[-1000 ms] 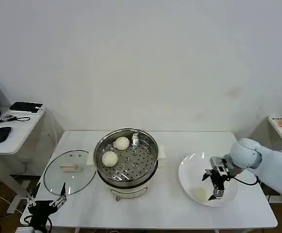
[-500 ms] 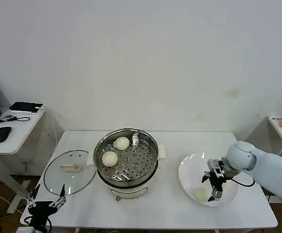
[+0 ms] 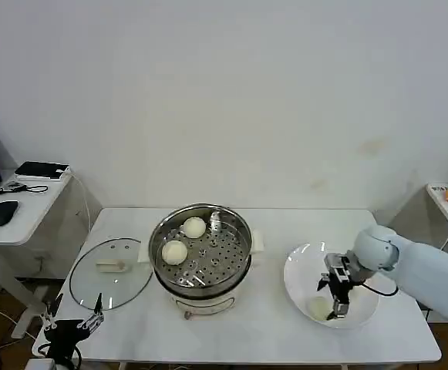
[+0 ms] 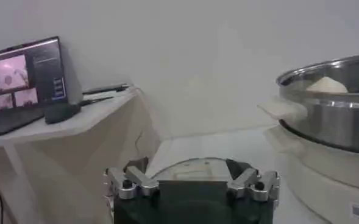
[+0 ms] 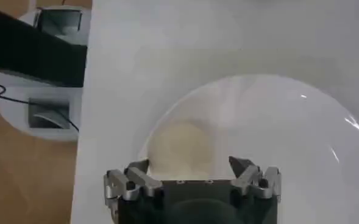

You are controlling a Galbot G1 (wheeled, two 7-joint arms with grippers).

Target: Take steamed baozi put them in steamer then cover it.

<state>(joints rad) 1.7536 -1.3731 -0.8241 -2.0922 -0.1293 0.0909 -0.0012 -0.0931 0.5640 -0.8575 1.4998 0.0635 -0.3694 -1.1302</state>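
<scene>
Judging by its look, the steamed baozi on the white plate is light, soft and easily dented, with a smooth skin that could slip or tear; a gentle hold across its widest part, low on the sides, seems best; a hard squeeze would likely crush it. It lies at the near edge of the plate, on the right of the worktop; the right claw hangs just above and slightly right of it, fingers apart, the bun showing between and ahead of them in the wrist view, not yet enclosed. Two baozi sit on the perforated tray of the steamer at centre; the glass cover lies to its left; the left claw waits, fingers apart, at the worktop's near left corner.
</scene>
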